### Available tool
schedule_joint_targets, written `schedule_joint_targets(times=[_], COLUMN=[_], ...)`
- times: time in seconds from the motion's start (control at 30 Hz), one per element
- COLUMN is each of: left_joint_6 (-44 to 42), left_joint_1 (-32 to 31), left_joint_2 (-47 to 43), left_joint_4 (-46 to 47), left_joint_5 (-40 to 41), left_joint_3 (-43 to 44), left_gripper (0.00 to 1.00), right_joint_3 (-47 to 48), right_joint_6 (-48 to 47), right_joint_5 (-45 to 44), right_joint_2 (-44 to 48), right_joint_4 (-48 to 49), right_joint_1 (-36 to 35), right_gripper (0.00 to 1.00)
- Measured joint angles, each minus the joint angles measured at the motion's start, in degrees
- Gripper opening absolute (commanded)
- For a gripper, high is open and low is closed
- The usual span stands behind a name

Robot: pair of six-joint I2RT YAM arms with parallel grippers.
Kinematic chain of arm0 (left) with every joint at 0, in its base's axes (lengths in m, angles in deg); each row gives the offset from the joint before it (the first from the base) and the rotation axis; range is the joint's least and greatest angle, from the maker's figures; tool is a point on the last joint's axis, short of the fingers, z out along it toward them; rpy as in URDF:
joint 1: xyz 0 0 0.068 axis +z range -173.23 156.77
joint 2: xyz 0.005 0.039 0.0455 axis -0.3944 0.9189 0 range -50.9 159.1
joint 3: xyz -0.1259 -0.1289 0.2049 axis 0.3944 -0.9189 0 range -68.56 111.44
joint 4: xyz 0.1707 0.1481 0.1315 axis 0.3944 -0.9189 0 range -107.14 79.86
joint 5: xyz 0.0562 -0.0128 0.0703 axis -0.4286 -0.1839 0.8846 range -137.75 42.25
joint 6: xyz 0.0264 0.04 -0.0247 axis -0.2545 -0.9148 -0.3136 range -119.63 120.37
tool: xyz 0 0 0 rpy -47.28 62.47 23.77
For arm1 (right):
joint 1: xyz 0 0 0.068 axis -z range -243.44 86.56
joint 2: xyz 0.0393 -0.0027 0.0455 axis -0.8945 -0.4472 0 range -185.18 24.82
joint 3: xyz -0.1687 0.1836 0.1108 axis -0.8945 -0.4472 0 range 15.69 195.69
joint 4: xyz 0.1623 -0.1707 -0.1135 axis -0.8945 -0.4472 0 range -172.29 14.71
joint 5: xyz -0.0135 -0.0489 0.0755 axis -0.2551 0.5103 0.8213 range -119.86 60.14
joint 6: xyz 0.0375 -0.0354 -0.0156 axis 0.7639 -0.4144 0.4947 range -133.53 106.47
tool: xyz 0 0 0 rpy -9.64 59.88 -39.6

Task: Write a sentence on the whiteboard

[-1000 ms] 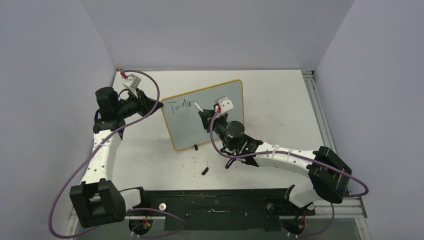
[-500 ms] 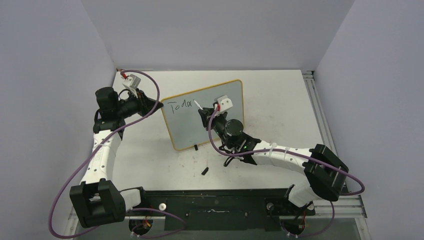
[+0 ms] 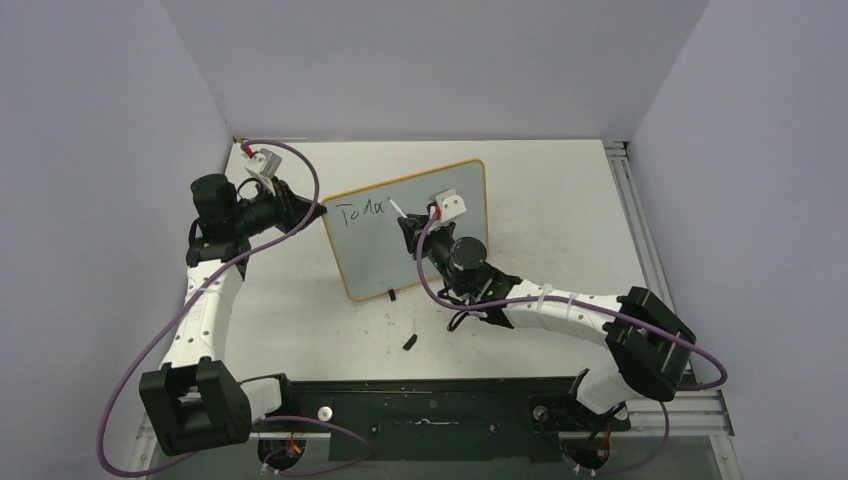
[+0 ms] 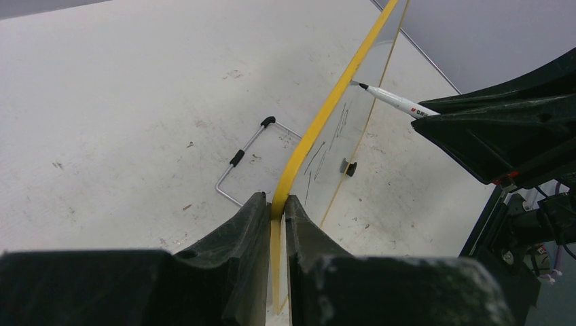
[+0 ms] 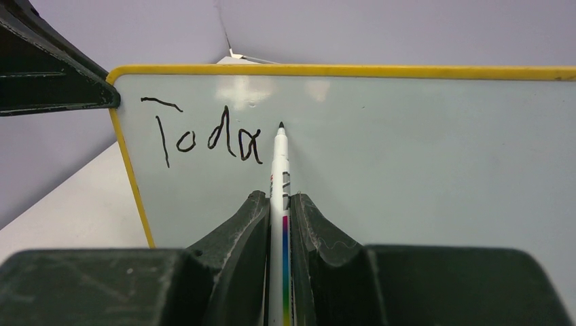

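One small black piece (image 3: 410,341), possibly the pen's cap, lies loose on the table (image 3: 560,200) just beyond the arm bases, apart from everything else. Farther in, the right gripper (image 5: 277,204) reaches from the right. Its jaws pinch the marker pen (image 5: 279,163) by the barrel, and the tip points at the board just right of the last stroke, so the next letter can follow on the same line. Whether the tip touches the face cannot be told. The whiteboard (image 3: 370,255) stands tilted back near the table's middle, and the sentence (image 5: 204,139) reads only "Toda", high in its left corner. At that corner the left gripper (image 4: 275,204) has its jaws pressed onto the yellow frame, one on each side, likely to brace the board against the pen's push. Right of the letters the face is bare as far as the yellow edge, and below them too, which leaves room for the remaining words. Behind the board a wire prop (image 4: 244,159) shows on the table.
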Motion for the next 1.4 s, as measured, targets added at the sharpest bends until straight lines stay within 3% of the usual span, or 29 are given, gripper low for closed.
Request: schedule_joint_targets(times=[1.4], left_joint_6=[0.0], left_joint_1=[0.1], left_joint_2=[0.0], left_joint_4=[0.0], left_joint_5=[0.0], left_joint_3=[0.0], left_gripper=[0.0], right_joint_3=[-2.7], right_joint_6=[0.5], right_joint_5=[-1.6], right_joint_2=[2.1], right_joint_4=[0.5], right_joint_1=[-0.1], right_gripper=[0.05])
